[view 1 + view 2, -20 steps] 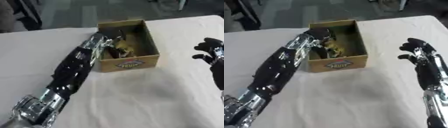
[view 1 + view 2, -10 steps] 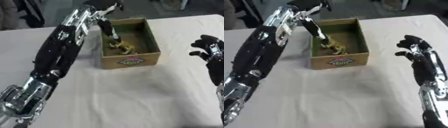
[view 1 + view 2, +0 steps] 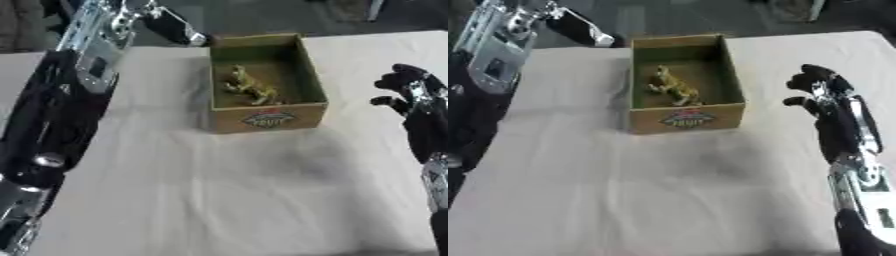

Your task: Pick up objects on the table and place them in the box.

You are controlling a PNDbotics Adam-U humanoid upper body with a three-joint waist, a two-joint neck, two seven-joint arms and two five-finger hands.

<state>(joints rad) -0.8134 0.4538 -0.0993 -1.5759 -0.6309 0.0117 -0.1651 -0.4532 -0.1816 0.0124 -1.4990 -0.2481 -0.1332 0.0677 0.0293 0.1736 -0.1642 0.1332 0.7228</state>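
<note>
A brown cardboard box (image 3: 268, 119) with a fruit label on its front wall stands open on the white-covered table (image 3: 219, 195). A small yellow-brown toy animal (image 3: 248, 86) lies inside it. My left arm rises along the left side, and my left hand (image 3: 173, 28) hovers open just beyond the box's far left corner, its fingers straight and holding nothing. My right hand (image 3: 817, 89) hangs at the right, level with the box and apart from it, fingers relaxed and holding nothing.
The table's far edge runs just behind the box, with dark floor beyond it. My left forearm (image 3: 61, 110) covers much of the table's left side. Bare cloth spreads in front of the box.
My left hand has come up out of the box and drawn back toward the far left, leaving the toy animal inside. The right hand has barely moved.
</note>
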